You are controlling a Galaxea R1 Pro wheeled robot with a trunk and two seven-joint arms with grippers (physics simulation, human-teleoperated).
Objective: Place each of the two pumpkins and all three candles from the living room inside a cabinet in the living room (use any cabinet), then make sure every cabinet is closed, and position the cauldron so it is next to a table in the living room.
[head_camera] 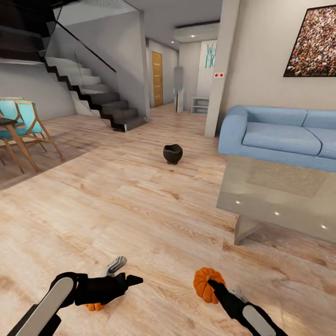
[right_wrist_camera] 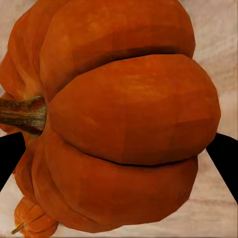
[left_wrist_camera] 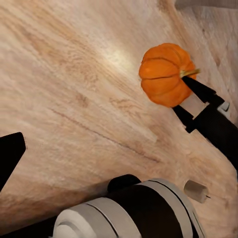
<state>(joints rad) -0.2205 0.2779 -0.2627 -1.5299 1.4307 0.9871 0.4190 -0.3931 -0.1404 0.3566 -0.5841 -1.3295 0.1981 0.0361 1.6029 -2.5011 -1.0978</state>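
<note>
One orange pumpkin (head_camera: 205, 283) is clamped between the black fingers of my right gripper (head_camera: 212, 285), low over the plank floor in front of me; up close, the pumpkin (right_wrist_camera: 129, 114) has a finger (right_wrist_camera: 223, 158) on either side. A second pumpkin (head_camera: 94, 306) lies on the floor, half hidden under my left gripper (head_camera: 129, 273), which is open and holds nothing. The left wrist view has the held pumpkin (left_wrist_camera: 166, 74) and one beige candle (left_wrist_camera: 196, 191) lying on the floor. Further ahead the black cauldron (head_camera: 172, 153) stands alone on the floor. The cabinet is out of view.
The glossy grey coffee table (head_camera: 261, 186) stands at the right with the blue sofa (head_camera: 280, 135) behind it. Wooden chairs with turquoise seats (head_camera: 23, 126) are at the left, and stairs (head_camera: 102, 102) rise at the back. Open plank floor lies between me and the cauldron.
</note>
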